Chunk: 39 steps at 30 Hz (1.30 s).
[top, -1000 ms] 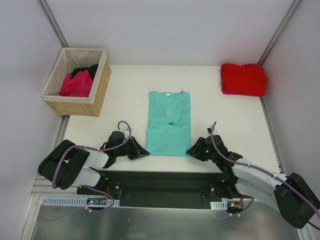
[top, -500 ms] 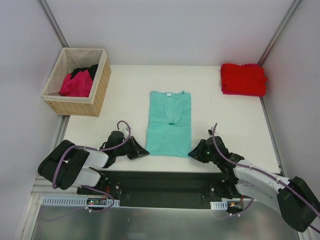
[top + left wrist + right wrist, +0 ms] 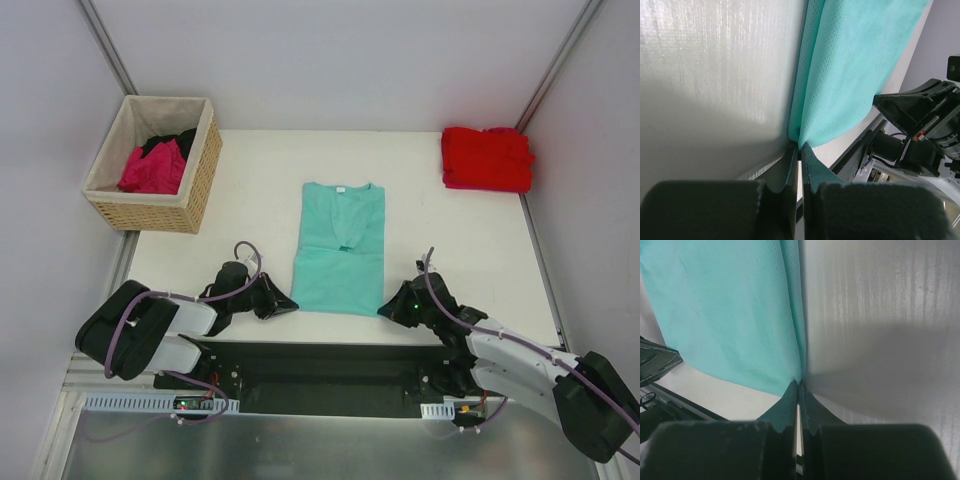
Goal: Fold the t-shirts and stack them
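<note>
A teal t-shirt (image 3: 338, 250), folded lengthwise with its white neck label at the far end, lies in the middle of the table. My left gripper (image 3: 288, 303) is shut on its near left corner (image 3: 805, 135). My right gripper (image 3: 386, 308) is shut on its near right corner (image 3: 790, 375). A folded red t-shirt (image 3: 487, 158) lies at the far right. A magenta t-shirt (image 3: 152, 168) and a black one (image 3: 170, 142) lie in the basket.
The woven tan basket (image 3: 197, 180) stands at the far left corner. The table's near edge with the black arm mount (image 3: 320, 375) runs just on the near side of both grippers. White walls close in the back and sides.
My right gripper has slid slightly down and toward the shirt's near right corner. The shirt's hem has shifted a little. The left gripper has barely moved.
</note>
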Motion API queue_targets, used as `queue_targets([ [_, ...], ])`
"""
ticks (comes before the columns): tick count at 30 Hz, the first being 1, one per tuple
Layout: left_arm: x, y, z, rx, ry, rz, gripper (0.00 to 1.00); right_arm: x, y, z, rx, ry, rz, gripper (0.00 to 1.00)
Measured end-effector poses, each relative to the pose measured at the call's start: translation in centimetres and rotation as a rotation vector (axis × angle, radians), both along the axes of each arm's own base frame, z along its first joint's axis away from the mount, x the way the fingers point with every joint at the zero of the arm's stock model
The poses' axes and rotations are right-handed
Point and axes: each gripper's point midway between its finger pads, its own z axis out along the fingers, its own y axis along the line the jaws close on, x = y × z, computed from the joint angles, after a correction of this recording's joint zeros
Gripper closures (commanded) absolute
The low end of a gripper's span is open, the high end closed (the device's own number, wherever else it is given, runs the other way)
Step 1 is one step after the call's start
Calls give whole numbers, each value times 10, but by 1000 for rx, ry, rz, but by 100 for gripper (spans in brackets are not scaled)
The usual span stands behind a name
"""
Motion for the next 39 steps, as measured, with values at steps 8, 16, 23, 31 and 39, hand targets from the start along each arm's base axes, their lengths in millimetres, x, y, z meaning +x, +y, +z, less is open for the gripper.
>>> queue_targets([
  [8, -1, 3, 8, 22, -24, -11, 100, 2, 2, 3, -35, 19, 21, 99],
  [16, 15, 7, 34, 103, -103, -28, 100, 3, 1, 7, -109, 49, 59, 99],
  [23, 23, 5, 45, 120, -126, -34, 100, 20, 5, 32, -139, -6, 65, 99],
  [31, 37, 0, 67, 124, -162, -38, 100, 48, 7, 65, -159, -61, 56, 99],
  [39, 80, -16, 124, 92, -286, -30, 100, 82, 9, 102, -163, -123, 37, 99],
])
